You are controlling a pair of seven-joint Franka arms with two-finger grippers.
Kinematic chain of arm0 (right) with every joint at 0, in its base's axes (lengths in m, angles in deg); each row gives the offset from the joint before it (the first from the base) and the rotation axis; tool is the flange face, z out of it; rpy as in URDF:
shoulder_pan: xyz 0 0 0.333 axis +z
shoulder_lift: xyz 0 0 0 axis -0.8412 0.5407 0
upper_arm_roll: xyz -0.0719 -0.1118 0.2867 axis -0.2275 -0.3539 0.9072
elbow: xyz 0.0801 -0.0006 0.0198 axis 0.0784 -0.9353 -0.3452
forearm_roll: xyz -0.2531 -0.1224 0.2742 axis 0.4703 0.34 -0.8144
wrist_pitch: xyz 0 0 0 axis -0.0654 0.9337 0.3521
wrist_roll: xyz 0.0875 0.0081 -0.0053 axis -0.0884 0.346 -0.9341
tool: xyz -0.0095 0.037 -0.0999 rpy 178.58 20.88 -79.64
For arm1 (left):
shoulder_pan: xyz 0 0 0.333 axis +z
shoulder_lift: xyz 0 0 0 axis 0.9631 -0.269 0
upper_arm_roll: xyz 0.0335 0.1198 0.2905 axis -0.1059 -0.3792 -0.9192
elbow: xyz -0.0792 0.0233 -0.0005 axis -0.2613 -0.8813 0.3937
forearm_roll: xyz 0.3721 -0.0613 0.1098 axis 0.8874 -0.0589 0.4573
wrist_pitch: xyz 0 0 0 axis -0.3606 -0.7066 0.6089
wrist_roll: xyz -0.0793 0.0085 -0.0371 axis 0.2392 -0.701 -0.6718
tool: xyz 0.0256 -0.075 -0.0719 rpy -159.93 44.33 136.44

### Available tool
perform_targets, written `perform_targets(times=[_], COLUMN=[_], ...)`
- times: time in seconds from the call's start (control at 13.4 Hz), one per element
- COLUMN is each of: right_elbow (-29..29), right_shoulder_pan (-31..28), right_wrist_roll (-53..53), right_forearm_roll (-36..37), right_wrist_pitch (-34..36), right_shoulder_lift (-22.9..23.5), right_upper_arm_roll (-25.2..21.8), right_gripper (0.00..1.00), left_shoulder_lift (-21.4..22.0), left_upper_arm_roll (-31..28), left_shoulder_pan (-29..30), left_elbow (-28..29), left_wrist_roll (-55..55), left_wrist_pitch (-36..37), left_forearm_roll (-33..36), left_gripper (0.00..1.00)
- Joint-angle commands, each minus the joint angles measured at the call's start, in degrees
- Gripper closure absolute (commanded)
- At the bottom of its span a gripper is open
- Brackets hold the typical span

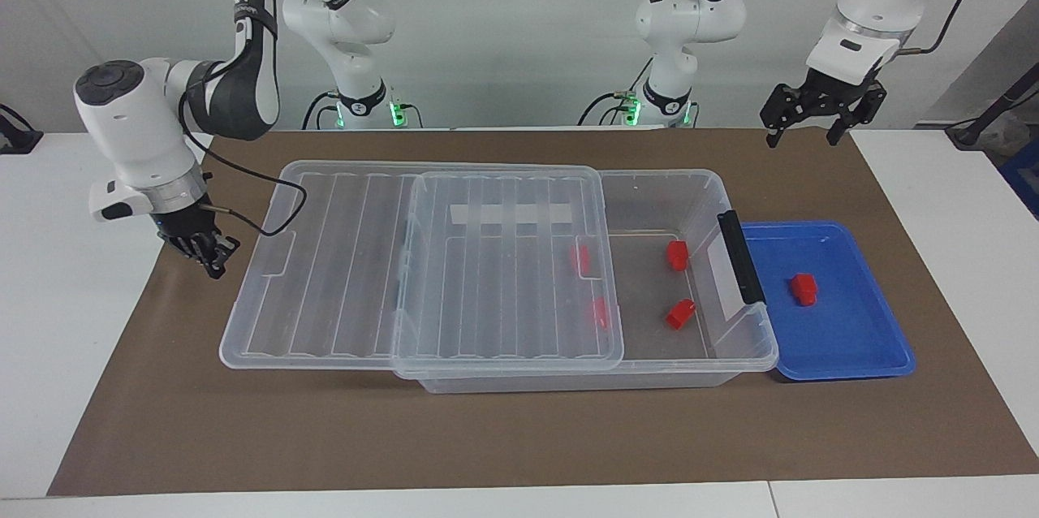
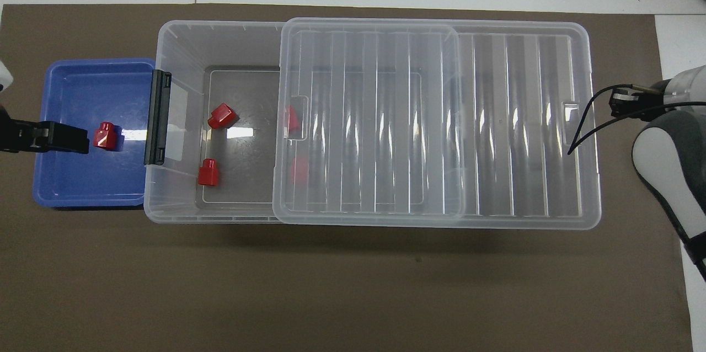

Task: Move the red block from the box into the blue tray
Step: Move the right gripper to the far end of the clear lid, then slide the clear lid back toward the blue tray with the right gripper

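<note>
- One red block [image 1: 804,289] lies in the blue tray [image 1: 877,356], which sits against the box [image 1: 568,376] at its black handle [image 1: 740,256], toward the left arm's end of the bench [image 1: 487,437].
- Two more red blocks [image 1: 677,255] rest on the uncovered floor of the box; two others show dimly through the lid [image 1: 325,258], which is slid toward the right arm's end and overhangs the box there.
- The left end effector [image 1: 808,120] hangs high over the blue tray, fingers spread wide, holding nothing.
- The right end effector [image 1: 213,256] is low beside the overhanging lid edge, fingertips pinched together, empty.
- The blocks look like hard, glossy moulded plastic: chunky body with a narrower tapered end, probably light and rigid, and somewhat slippery.
- Best hold, I judge, is across the flat sides of the wider body, not the taper, where fingers could slide off.
- The box is thin, clear and likely a little flexible; its ribbed lid looks likely to slide readily on the rim.
- The tray is shallow, smooth blue plastic with rounded corners and a raised rim that should stop a released block from skidding out.
</note>
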Motion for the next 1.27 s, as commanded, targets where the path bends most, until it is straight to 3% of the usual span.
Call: perform_targets(times=[0.0,0.37,0.82,1.19], right_elbow=[-0.9,-0.3,0.0,-0.2], right_shoulder_pan=[0.0,1.0,8.4,14.3], right_wrist_roll=[0.6,0.1,0.3,0.3], right_forearm_roll=[-0.7,-2.6,-5.1,-7.1], right_wrist_pitch=[-1.3,-0.2,1.9,1.9], right_shoulder_lift=[-0.2,-0.2,-0.2,-0.4], right_upper_arm_roll=[0.4,1.5,1.6,1.6], right_gripper=[1.00,1.00,1.00,1.00], left_shoulder_lift=[0.9,1.0,0.8,0.8], left_upper_arm_roll=[-0.9,-0.8,-0.8,-0.8], left_shoulder_pan=[-1.1,-0.4,-1.0,-1.1], left_elbow=[0.7,0.8,0.9,1.1], left_wrist_roll=[-0.3,-0.1,-0.6,-0.1], left_wrist_pitch=[-0.1,0.2,-5.5,-5.2], left_forearm_roll=[-0.8,-0.8,-1.2,-1.3], left_gripper=[0.00,0.00,0.00,0.00])
